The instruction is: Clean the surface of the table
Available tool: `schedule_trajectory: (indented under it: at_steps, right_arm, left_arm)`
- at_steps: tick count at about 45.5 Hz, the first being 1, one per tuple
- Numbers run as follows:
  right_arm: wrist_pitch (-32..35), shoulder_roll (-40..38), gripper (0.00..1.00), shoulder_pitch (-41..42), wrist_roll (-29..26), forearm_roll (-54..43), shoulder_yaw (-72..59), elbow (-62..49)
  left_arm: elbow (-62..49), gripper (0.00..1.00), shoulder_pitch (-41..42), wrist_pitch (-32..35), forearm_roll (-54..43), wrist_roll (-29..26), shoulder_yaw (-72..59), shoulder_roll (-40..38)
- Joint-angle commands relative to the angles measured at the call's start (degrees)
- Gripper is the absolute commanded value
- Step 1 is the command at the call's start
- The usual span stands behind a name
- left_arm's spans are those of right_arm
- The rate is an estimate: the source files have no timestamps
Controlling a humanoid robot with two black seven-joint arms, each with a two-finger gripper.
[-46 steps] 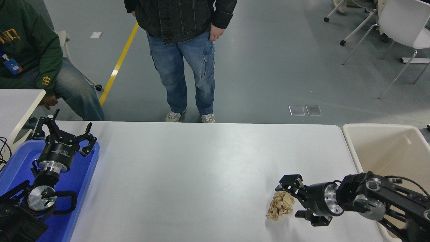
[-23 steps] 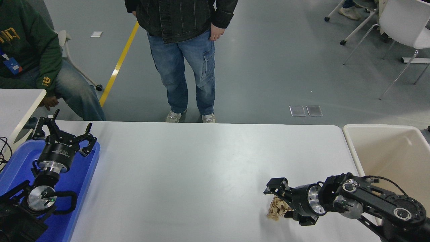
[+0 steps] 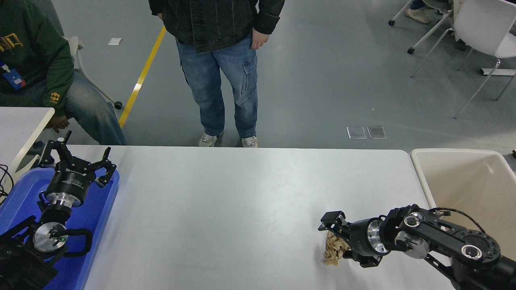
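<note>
A: We see the table [image 3: 225, 209], light grey-white with rounded corners, filling the lower part of the view. A crumpled brown paper wad [image 3: 333, 251] lies near its near-right corner.

B: We note the right gripper [image 3: 338, 243] reaching in from the right edge, its fingers open around the wad, one above and one below.

A: We find the left gripper [image 3: 76, 161] parked at the far-left corner, fingers spread apart, over a blue tray [image 3: 92, 225].

B: We mark a beige bin [image 3: 463, 181] just beside the right edge, and two people beyond the far edge.
</note>
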Motion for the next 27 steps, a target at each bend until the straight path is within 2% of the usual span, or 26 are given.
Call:
schedule_trajectory:
  at_steps: [1,8,12,15,21,24,27]
  right_arm:
    - [0.0,1.6,0.96,0.0,0.6,-1.8,-0.6,-2.0]
    - [0.0,2.0,0.83,-0.5,1.8,-2.4,-0.7,-2.5]
    - [0.0,2.2,0.6,-0.5,2.9,-3.1,-0.7,-2.7]
    - [0.0,2.2,0.5,-0.5,3.8,-5.3,-0.8,-3.0]
    - [0.1,2.1,0.22,0.1,4.8,-7.5,-3.4,-3.7]
    - [0.1,2.0,0.0,0.2,5.1,-7.6,-4.2,-3.8]
    - [0.1,1.8,0.0,0.2,5.3,-7.5,-4.2,-3.5]
  left_arm:
    - [0.0,1.0,0.0,0.0,0.0,-0.1,0.0,0.0]
    - [0.0,1.0,0.0,0.0,0.0,-0.1,0.0,0.0]
    - [0.0,1.0,0.1,0.0,0.0,0.0,0.0,0.0]
    - [0.0,1.0,0.0,0.0,0.0,0.0,0.0,0.0]
    - [0.0,1.0,0.0,0.0,0.0,-0.1,0.0,0.0]
    - [0.0,1.0,0.0,0.0,0.0,-0.1,0.0,0.0]
    - [0.0,1.0,0.0,0.0,0.0,-0.1,0.0,0.0]
